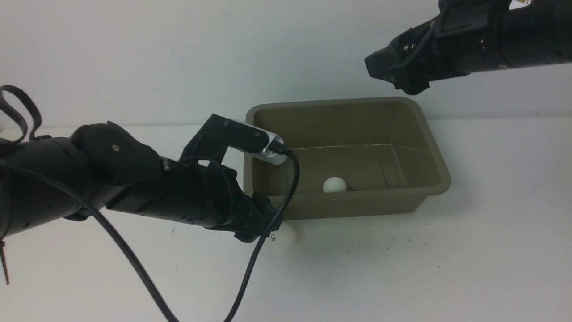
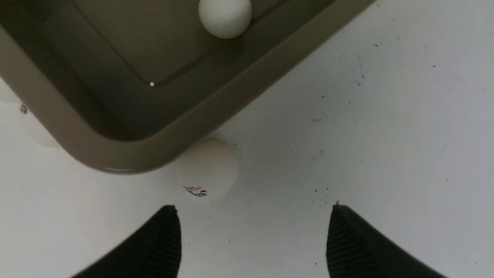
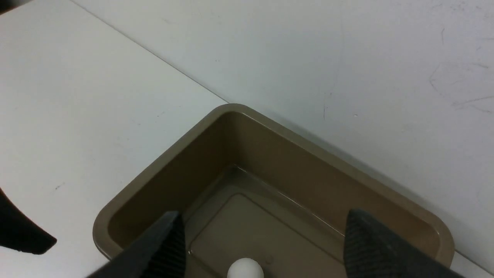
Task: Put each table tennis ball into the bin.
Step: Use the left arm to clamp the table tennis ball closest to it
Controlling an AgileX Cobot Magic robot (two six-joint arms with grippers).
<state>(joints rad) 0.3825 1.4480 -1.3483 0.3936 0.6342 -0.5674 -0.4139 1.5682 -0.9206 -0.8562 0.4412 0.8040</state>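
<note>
Nestling beneath a corner of the bin (image 2: 115,156), one ball (image 2: 210,166) faces open table (image 2: 366,127).

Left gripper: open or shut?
Open. On the left gripper the fingers stand wide apart with nothing between; the ball by the bin corner lies ahead, ungripped.

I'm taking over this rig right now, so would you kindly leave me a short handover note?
Left gripper: open, empty, just short of a small matte white table tennis ball lying at the outer corner of the rectangular taupe plastic bin.
Right gripper: open, empty, high above the bin.
Done: one ball inside the bin.
Left: the corner ball, plus seemingly two more faint balls beside the bin.
</note>
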